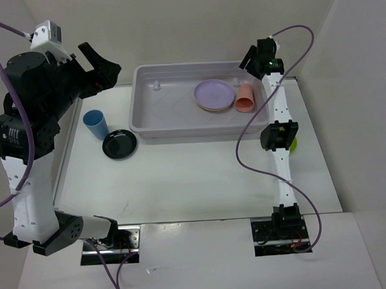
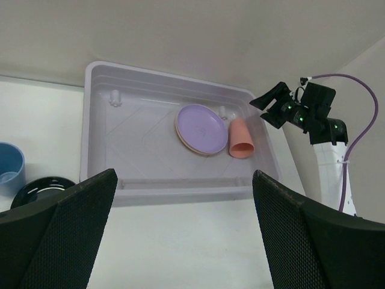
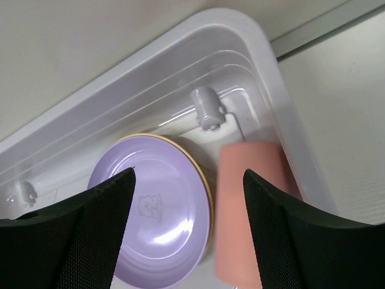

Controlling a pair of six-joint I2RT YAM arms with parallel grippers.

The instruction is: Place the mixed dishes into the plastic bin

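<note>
The plastic bin [image 1: 148, 121] stands at the back of the table. Inside it a lilac plate [image 1: 214, 94] rests on a yellow-orange plate [image 3: 208, 198], and a salmon-pink cup [image 1: 244, 97] lies on its side beside them. My right gripper [image 1: 256, 56] hovers open above the bin's far right corner, over the lilac plate [image 3: 162, 223] and the cup [image 3: 231, 229], holding nothing. A blue cup [image 1: 96, 124] and a black plate [image 1: 119, 144] sit on the table left of the bin. High over them my left gripper [image 1: 105, 68] is open and empty.
A sliver of a lime green plate [image 1: 293, 143] shows behind the right arm's elbow, right of the bin. White walls enclose the table at the back and on both sides. Purple cables loop off both arms.
</note>
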